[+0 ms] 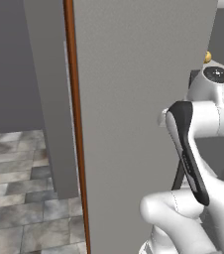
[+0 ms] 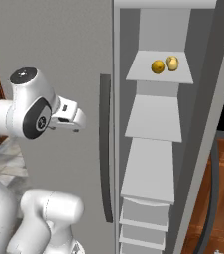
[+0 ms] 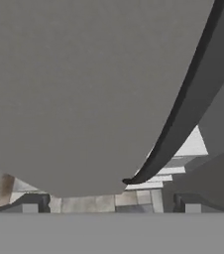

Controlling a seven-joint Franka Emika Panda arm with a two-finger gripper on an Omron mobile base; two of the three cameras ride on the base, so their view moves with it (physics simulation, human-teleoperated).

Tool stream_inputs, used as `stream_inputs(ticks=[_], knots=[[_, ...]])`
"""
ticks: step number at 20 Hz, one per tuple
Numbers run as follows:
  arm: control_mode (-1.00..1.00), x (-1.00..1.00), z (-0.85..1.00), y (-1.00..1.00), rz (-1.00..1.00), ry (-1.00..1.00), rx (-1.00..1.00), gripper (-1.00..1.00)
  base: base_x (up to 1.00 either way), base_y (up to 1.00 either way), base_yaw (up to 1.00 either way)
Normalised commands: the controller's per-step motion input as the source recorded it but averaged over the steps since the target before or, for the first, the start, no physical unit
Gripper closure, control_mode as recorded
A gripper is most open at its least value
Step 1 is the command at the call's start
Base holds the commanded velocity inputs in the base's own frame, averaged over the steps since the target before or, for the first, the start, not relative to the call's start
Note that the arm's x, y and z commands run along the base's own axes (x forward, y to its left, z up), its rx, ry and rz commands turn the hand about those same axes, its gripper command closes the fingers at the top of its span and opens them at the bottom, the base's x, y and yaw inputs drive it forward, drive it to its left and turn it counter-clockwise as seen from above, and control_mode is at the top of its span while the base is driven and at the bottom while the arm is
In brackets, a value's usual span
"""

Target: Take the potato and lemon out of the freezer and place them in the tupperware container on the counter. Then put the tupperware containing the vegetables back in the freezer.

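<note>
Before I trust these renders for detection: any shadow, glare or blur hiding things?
Right base view: flat even light, lemon and potato crisp on the freezer shelf. Left base view: no glare. Hand view: soft, the door fills most of it.

Grey freezer (image 3: pixel 84 89) door with dark handle (image 3: pixel 183 114), close up.

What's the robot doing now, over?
Fingers open, empty. Freezer open; lemon and potato touching on upper shelf. Grey door close ahead.
</note>
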Motion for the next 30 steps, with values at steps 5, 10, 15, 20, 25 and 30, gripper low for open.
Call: stream_inputs(ticks=[5,10,15,20,25,30], knots=[[1.00,0.00,0.00,0.00,0.00,0.00,0.00,-1.00,-0.06,-0.51,0.00],[1.00,0.00,0.00,0.00,0.00,0.00,0.00,-1.00,0.01,-0.71,0.00],[1.00,0.00,0.00,0.00,0.00,0.00,0.00,-1.00,0.22,-0.45,0.00],[1.00,0.00,0.00,0.00,0.00,0.00,0.00,-1.00,0.59,-0.42,0.00],[1.00,0.00,0.00,0.00,0.00,0.00,0.00,-1.00,0.64,-0.43,0.00],[1.00,0.00,0.00,0.00,0.00,0.00,0.00,-1.00,0.71,-0.39,0.00]])
